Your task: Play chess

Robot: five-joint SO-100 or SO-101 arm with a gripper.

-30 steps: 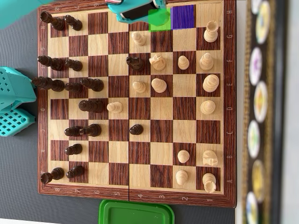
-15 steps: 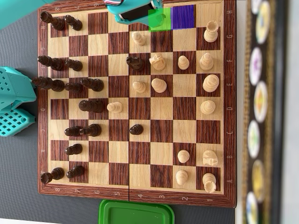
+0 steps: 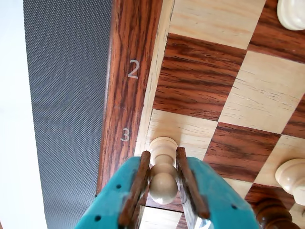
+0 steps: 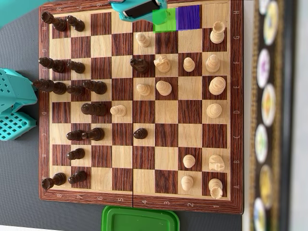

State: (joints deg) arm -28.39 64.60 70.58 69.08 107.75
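In the wrist view the teal end effector [image 3: 163, 179] pinches a light pawn [image 3: 162, 167] between its brown pads, over the pale square beside the border numeral 3 of the chessboard [image 3: 125, 86]. In the overhead view the end effector [image 4: 156, 8] sits at the board's top edge, beside a green patch [image 4: 164, 21] and a purple patch [image 4: 188, 17]

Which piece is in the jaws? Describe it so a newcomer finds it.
Start at the chessboard border in the wrist view, by the printed 3. On the light edge square beside it stands a light pawn between the gripper jaws. It is the only piece being gripped.
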